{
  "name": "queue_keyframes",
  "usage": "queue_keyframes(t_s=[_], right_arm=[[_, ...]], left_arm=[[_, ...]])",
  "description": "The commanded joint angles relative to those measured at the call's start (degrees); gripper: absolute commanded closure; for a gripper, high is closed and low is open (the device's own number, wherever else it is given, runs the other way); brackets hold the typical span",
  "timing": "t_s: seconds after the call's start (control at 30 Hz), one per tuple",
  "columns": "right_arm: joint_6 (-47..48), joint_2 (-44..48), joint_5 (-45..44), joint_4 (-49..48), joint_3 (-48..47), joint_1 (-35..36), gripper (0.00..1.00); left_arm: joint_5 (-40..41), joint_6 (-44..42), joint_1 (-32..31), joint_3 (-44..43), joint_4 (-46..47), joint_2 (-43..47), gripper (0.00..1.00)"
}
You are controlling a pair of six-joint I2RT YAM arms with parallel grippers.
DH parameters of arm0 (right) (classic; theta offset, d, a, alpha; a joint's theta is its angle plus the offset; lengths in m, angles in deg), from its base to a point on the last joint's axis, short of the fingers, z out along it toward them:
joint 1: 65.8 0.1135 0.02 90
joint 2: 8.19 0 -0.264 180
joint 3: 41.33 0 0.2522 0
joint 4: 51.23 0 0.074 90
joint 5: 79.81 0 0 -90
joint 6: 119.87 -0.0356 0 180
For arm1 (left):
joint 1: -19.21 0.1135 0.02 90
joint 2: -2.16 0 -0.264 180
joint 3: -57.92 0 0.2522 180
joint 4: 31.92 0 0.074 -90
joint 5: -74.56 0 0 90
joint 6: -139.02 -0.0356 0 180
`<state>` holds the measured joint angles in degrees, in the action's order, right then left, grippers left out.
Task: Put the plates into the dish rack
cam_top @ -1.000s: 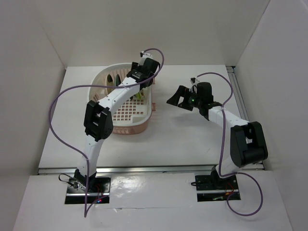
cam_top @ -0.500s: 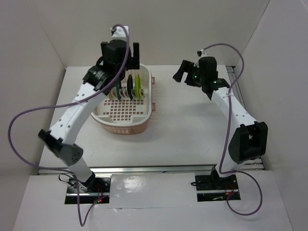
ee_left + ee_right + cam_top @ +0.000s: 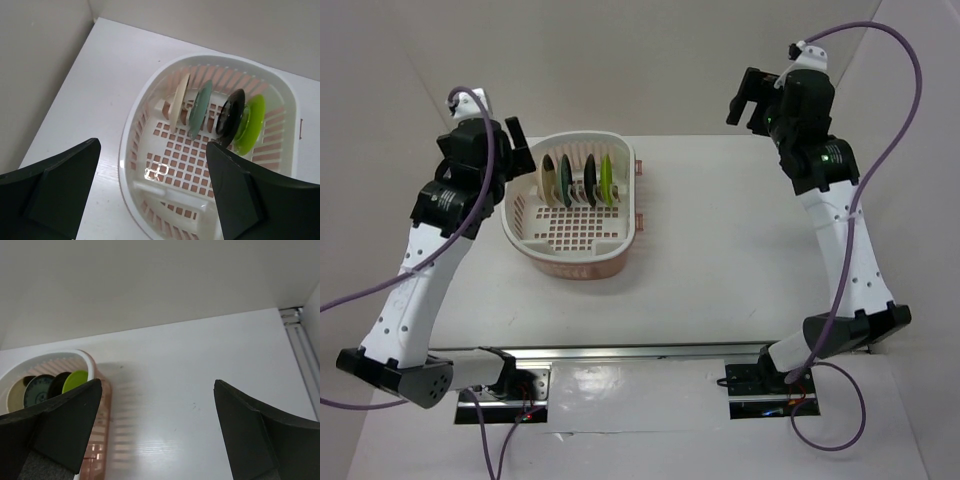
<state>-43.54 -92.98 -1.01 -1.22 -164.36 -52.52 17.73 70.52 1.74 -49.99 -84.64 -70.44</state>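
1. Over the table (image 3: 720, 250), top external view: the dish rack (image 3: 582, 262) sits left of centre, and all four plates stand on edge in a row at its far end. Left to right they are the cream plate (image 3: 548, 172), blue-green plate (image 3: 565, 180), black plate (image 3: 589, 178) and lime green plate (image 3: 607, 178). The left gripper (image 3: 515, 150) hovers high beside the rack's far left corner, jaws spread and gripping nothing. The right gripper (image 3: 752, 100) is up by the back wall, well apart from the rack, jaws wide too and carrying nothing.
2. Left wrist view: both dark fingers (image 3: 60, 190) are splayed wide, looking down on the rack. The four plates stand upright among the prongs, with black and lime green just beside each other.
3. Right wrist view: the fingers (image 3: 260, 435) are spread, with white table between them. The rack's end peeks in at lower left, the four plates showing inside it.
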Motion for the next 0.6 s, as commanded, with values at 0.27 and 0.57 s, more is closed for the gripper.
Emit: queue_keyframes(t_s=[0.27, 0.57], right_arm=[[1.45, 10.09, -8.75, 4.09, -0.41, 0.52, 0.00], [1.45, 11.32, -8.75, 3.56, 0.11, 0.52, 0.00]], left_arm=[[6.82, 5.93, 0.95, -2.53, -5.16, 8.78, 0.00], [10.87, 6.45, 0.95, -2.53, -5.16, 11.87, 0.00]])
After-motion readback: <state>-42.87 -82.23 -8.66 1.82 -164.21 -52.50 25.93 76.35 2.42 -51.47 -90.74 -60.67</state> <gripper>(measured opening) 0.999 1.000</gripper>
